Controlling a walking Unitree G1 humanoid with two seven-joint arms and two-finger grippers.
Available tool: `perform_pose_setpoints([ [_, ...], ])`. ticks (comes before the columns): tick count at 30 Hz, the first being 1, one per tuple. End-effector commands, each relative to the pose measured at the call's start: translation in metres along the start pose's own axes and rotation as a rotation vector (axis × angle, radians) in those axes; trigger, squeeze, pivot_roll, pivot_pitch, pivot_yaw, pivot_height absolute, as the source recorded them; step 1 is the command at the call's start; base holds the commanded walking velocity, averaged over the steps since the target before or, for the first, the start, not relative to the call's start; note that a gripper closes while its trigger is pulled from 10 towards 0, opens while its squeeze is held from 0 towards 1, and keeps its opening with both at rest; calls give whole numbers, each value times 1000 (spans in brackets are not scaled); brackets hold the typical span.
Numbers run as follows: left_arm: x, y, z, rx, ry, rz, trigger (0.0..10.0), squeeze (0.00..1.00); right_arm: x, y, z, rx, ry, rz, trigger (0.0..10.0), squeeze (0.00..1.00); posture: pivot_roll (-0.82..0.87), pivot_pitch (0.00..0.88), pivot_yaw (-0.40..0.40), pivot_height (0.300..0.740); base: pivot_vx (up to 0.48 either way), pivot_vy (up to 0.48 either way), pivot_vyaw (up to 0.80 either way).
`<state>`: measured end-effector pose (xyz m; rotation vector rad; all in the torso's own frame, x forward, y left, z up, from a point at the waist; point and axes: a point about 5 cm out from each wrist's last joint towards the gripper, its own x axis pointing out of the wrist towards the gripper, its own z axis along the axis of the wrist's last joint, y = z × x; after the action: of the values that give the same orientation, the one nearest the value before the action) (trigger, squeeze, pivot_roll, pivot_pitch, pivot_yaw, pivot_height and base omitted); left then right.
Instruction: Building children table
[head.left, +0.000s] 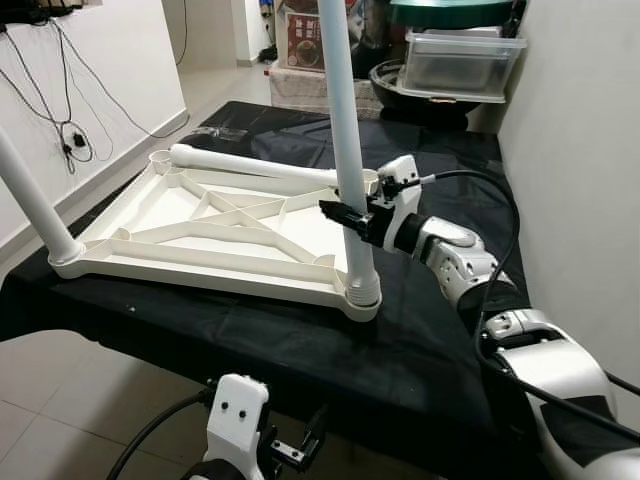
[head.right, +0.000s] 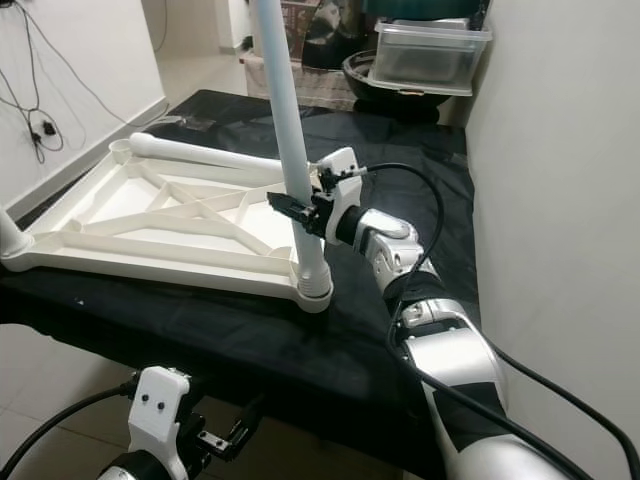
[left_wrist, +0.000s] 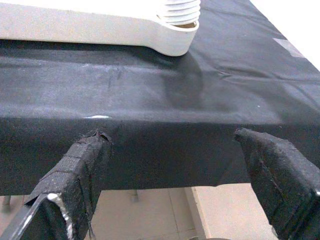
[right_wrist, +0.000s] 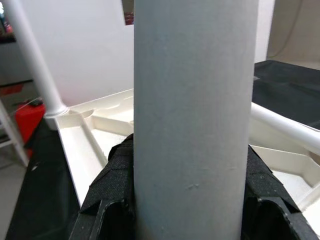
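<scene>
1. Step in hand, as it looks: fitting a leg. The right gripper (head.left: 345, 213) is clenched on the upright table leg (head.left: 343, 120), one black finger on each side of the tube (right wrist view, leg (right_wrist: 195, 120) between the pads).
2. The leg runs straight down from the gripper into the threaded collar at the near right corner socket (head.left: 362, 292) of the upturned white tabletop (head.left: 215, 235), just below the grip.
3. Whether the thread is fully seated cannot be told; a few ridges of the collar are in sight above the socket.
4. A second upright leg (head.left: 35, 200) stands at the near left corner, far off to the gripper's left.
5. A third leg (head.left: 250, 165) lies loose across the far edge of the tabletop, just behind the gripper, not fitted.
6. The far left socket (head.left: 162, 157) is open, no leg in it.
7. Next move, judged: finish twisting this leg home, release, then reach behind for the lying leg and stand it in a far socket.
8. The left gripper (head.left: 300, 448) hangs idle just off the table's front edge, fingers (left_wrist: 82, 170) spread wide apart, grasping nothing.
9. Surface: a table covered in black cloth (head.left: 420, 350), slightly wrinkled.
10. Room: white wall right beside the right arm, tiled floor, cables (head.left: 65, 130) on the left wall, a clear plastic box (head.left: 460, 60) and clutter beyond the table's far end.
</scene>
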<state>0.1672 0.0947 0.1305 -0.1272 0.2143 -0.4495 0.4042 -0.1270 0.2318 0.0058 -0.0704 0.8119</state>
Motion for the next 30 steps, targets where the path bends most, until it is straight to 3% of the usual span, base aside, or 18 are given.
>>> perform_pose_setpoints([
  [1, 0, 0, -4, 2, 16, 2, 10000, 0, -6, -3, -15, 15, 42, -46, 10000, 0, 108, 111, -49, 740, 0, 0, 0],
  [9, 0, 1, -3, 0, 14, 4, 10000, 0, -12, -3, -17, 47, -57, -40, 10000, 0, 107, 115, -45, 740, 0, 0, 0],
  [12, 0, 1, -3, 0, 14, 3, 10000, 0, -16, -5, -14, 118, -152, -55, 10000, 0, 106, 115, -44, 740, 0, 0, 0],
  [16, 0, 1, -3, 0, 14, 3, 10000, 0, -17, -5, -14, 130, -166, -56, 10000, 0, 106, 115, -44, 740, 0, 0, 0],
  [19, 1, 2, -3, 2, 13, 5, 10000, 0, -26, -2, -22, 185, -219, 8, 10000, 0, 108, 116, -44, 740, 0, 0, 0],
  [30, 1, 2, -3, 7, 12, 3, 10000, 0, -35, 8, -36, 137, -196, 92, 10000, 0, 106, 114, -41, 740, 0, 0, 0],
])
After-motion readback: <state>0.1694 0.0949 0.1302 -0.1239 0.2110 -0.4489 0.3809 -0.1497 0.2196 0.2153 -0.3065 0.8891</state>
